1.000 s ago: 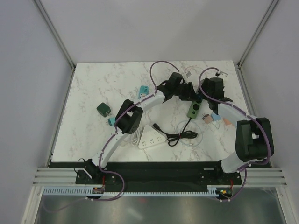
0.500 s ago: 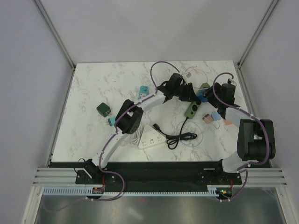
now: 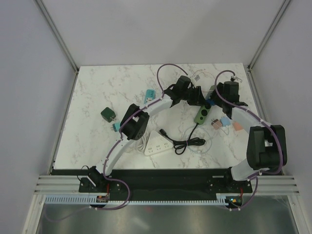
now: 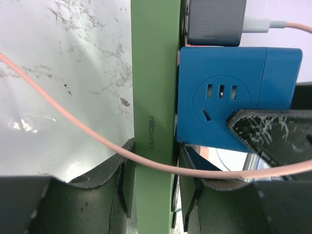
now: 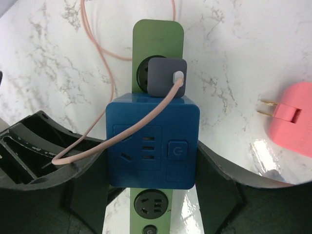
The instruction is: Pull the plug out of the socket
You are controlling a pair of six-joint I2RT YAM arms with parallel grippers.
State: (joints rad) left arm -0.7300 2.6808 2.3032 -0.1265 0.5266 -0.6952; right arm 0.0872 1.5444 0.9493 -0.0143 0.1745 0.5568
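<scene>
Right gripper [image 5: 152, 163]: clenched on blue cube plug [image 5: 146, 129] | left gripper [image 4: 153, 163]: grasping green strip [image 4: 153, 73]

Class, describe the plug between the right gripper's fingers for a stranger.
On the marble table lies a green power strip. Plugged into it is a blue cube with its own sockets; its neighbour is a small grey charger on a pink cable.

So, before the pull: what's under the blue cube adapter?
Under the blue cube adapter lies the green power strip, with a grey charger plugged in beside it. The adapter's pins and the socket they fill are hidden.
</scene>
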